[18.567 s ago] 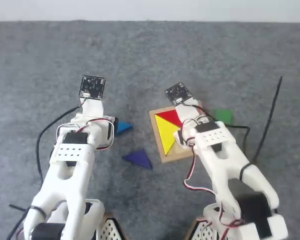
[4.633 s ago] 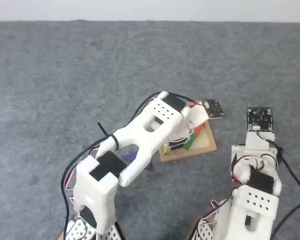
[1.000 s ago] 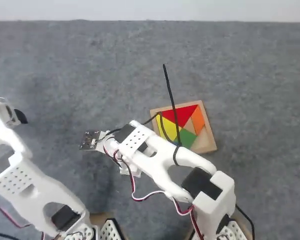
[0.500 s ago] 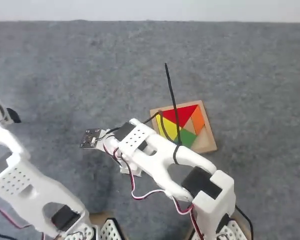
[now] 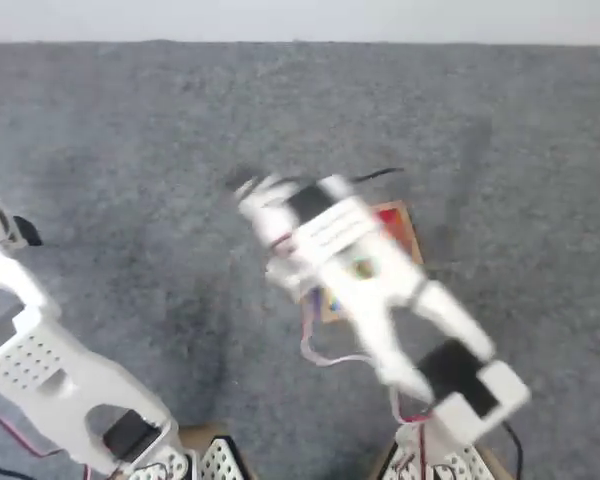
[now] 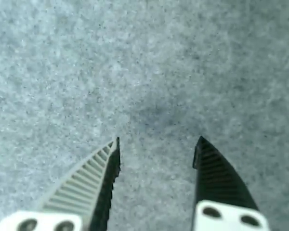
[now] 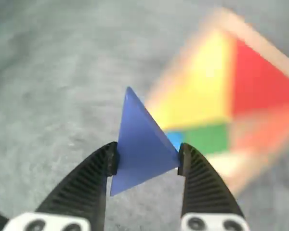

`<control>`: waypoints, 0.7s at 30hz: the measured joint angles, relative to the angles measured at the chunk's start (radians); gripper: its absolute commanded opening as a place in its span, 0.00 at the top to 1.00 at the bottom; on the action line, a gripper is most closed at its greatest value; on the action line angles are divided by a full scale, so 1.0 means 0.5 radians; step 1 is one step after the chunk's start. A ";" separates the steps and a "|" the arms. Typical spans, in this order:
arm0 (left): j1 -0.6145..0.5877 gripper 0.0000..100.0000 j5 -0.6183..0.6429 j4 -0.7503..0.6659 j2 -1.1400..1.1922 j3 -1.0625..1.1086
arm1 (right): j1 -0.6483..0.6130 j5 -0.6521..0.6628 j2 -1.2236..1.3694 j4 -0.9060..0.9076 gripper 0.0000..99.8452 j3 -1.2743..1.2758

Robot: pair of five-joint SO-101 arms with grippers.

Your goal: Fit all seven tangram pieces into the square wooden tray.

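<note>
With the right claw [image 7: 147, 154] pinching the blue triangle [image 7: 139, 144] near the wooden tray [image 7: 260, 41], we next align and seat it.

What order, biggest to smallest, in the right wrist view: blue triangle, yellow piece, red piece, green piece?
1. yellow piece, red piece, blue triangle: too alike to rank, and blue is nearest the camera.
2. green piece, smallest.

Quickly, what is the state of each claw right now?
Left claw: open, holding nothing.
Right claw: closed on the blue triangle.
</note>
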 measured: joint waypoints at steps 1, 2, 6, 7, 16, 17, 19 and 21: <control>0.000 0.76 0.000 0.000 0.000 0.000 | 0.126 -0.086 -0.061 0.012 0.92 0.000; 0.000 0.76 0.000 0.000 0.000 0.000 | 0.258 -0.147 -0.110 0.015 0.92 0.018; 0.000 0.76 0.000 0.000 0.000 0.000 | 0.773 -0.384 -0.178 -0.046 0.92 0.178; 0.000 0.76 0.000 0.000 0.000 0.000 | 0.884 -0.439 -0.181 -0.083 0.92 0.218; 0.000 0.76 -0.003 0.000 0.000 0.000 | 1.065 -1.037 -0.181 -0.384 0.92 0.601; 0.000 0.76 -0.003 0.000 0.000 0.000 | 1.065 -1.046 -0.181 -0.423 0.92 0.641; 0.000 0.76 -0.003 0.000 0.000 0.000 | 1.028 -1.059 -0.181 -0.491 0.92 0.712; 0.000 0.76 -0.003 0.000 0.000 0.000 | 0.970 -1.071 -0.181 -0.540 0.92 0.770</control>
